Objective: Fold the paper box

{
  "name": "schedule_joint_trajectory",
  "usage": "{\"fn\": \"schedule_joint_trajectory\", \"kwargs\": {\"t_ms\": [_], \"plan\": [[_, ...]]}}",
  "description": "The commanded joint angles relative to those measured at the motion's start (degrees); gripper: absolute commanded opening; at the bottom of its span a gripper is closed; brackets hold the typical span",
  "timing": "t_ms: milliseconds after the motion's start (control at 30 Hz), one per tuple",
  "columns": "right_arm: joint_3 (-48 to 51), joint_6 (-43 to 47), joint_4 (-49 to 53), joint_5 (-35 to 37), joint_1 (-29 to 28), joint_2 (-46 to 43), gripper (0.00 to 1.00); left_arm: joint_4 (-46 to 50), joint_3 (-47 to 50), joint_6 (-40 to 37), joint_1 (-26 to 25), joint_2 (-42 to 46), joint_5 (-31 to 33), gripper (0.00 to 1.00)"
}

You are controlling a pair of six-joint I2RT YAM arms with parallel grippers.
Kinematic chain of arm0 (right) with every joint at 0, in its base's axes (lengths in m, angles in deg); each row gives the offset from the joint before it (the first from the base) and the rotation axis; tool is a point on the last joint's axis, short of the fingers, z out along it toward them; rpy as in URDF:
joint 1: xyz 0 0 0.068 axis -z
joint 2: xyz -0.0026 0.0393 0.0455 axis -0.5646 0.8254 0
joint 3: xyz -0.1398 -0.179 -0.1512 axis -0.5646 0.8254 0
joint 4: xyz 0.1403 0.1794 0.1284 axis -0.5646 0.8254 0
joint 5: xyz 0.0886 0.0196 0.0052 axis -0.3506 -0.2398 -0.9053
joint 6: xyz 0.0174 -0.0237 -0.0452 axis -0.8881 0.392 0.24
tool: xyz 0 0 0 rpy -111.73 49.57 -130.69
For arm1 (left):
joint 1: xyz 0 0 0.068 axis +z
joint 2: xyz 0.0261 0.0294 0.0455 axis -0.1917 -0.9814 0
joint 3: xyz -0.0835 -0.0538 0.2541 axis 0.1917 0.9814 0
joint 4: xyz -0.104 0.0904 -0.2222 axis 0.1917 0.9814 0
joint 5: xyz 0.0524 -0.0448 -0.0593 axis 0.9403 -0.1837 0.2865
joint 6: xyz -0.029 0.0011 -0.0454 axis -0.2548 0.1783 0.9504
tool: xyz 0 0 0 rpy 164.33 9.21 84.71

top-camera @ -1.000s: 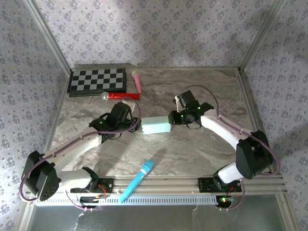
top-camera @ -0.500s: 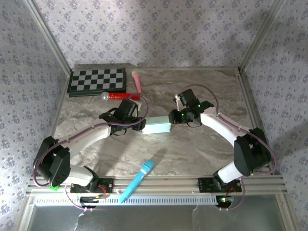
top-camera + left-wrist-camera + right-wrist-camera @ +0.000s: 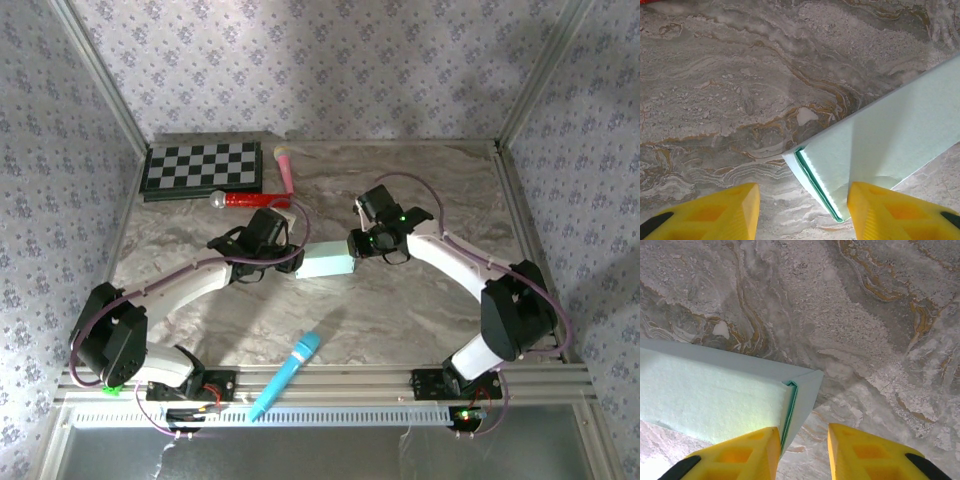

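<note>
Two grippers, one box end each. The paper box (image 3: 327,262) lies between them on the worktop (image 3: 420,320), folded into a flat rectangle. My left gripper (image 3: 801,205) is parted, one finger touching the box end. My right gripper (image 3: 803,445) is parted too, box corner beside one finger. End flaps look nearly tucked; I can't see inside.

No writing or labels can be read

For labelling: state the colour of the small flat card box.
The small flat card box is pale mint-blue; left wrist view.
</note>
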Motion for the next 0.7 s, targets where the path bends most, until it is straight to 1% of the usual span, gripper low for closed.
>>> {"fn": "schedule_joint_trajectory", "kwargs": {"t_ms": [0,67,133,200,267,300,367,400,467,533,600,667], "plan": [[0.3,0.2,4.3,0.8,-0.5,1.4,0.33,6.1,0.4,-2.5,-0.6,-0.5,1.1,0.52],[0.2,-0.7,2.6,-1.3,-0.1,-0.8,0.33,6.6,-1.7,-3.3,-0.7,0.7,1.3,0.54],[0.1,-1.2,1.7,-3.2,0.5,-3.2,0.33,7.2,-4.0,-4.4,-0.6,1.5,1.6,0.58],[0.5,-1.8,-1.3,-4.4,1.5,-5.7,0.34,7.6,-6.4,-5.9,-0.7,2.0,1.7,0.64],[0.8,-1.9,-1.9,-4.6,2.5,-7.9,0.34,7.5,-7.9,-8.3,-0.7,1.6,1.0,0.72],[1.3,-2.2,-1.9,-4.5,3.1,-9.1,0.34,7.3,-8.5,-10.0,-0.7,1.3,0.4,0.78],[2.5,-2.3,-1.7,-4.3,4.5,-11.1,0.35,7.0,-9.4,-14.5,-1.3,0.2,-1.3,0.89],[3.4,-2.3,-1.6,-4.4,5.4,-12.2,0.36,6.8,-9.8,-17.3,-1.7,-0.7,-1.8,0.92],[5.0,-2.2,-1.1,-4.9,7.3,-14.0,0.36,7.8,-11.2,-23.6,-2.5,-2.6,-5.1,0.96],[6.8,-2.1,-0.6,-5.8,9.1,-16.0,0.37,10.1,-13.2,-30.0,-3.3,-5.2,-5.7,0.99],[8.8,-2.0,-0.4,-6.7,10.7,-17.8,0.37,12.7,-15.8,-34.5,-3.4,-7.9,-6.7,0.99],[10.9,-2.1,-0.6,-7.7,12.4,-19.4,0.37,13.8,-17.8,-37.9,-3.3,-10.0,-6.3,0.99]]}}
